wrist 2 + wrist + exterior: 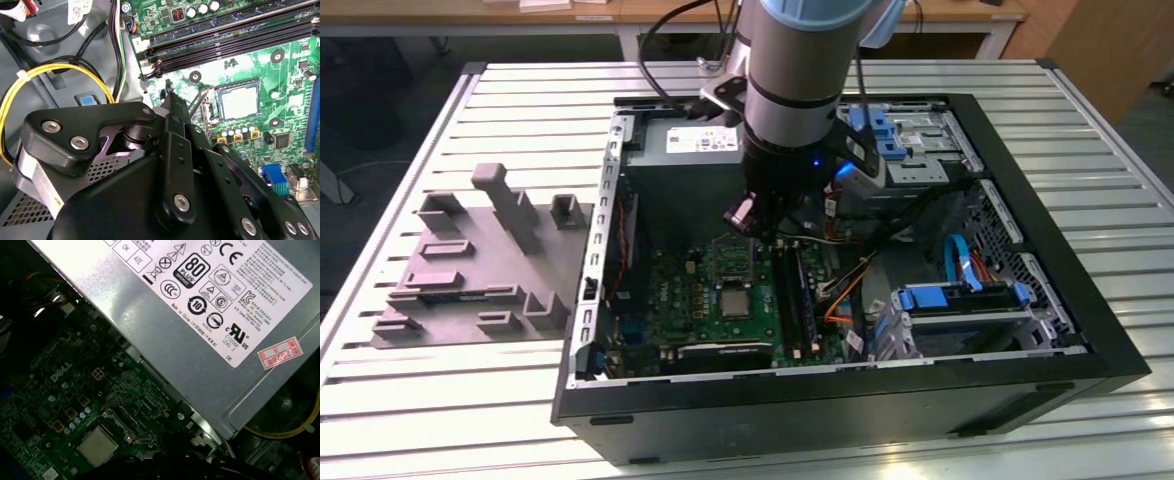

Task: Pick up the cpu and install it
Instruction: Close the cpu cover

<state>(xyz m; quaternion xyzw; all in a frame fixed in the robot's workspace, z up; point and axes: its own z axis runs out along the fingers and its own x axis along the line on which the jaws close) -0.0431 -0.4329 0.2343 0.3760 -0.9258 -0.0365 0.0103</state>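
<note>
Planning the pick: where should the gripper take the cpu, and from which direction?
Judging by its pose, come straight down from above. The cpu lies flat in its socket on the motherboard, framed closely on all sides, so its thin edges look hard to pinch. The flat metal top is the only freely exposed surface.

The arm (790,70) is a thick silver-grey cylinder with a pale blue cap, black bands and black cables trailing off. Its gripper (170,107) is matte black: flat linkage bars joined with silver screws.
</note>
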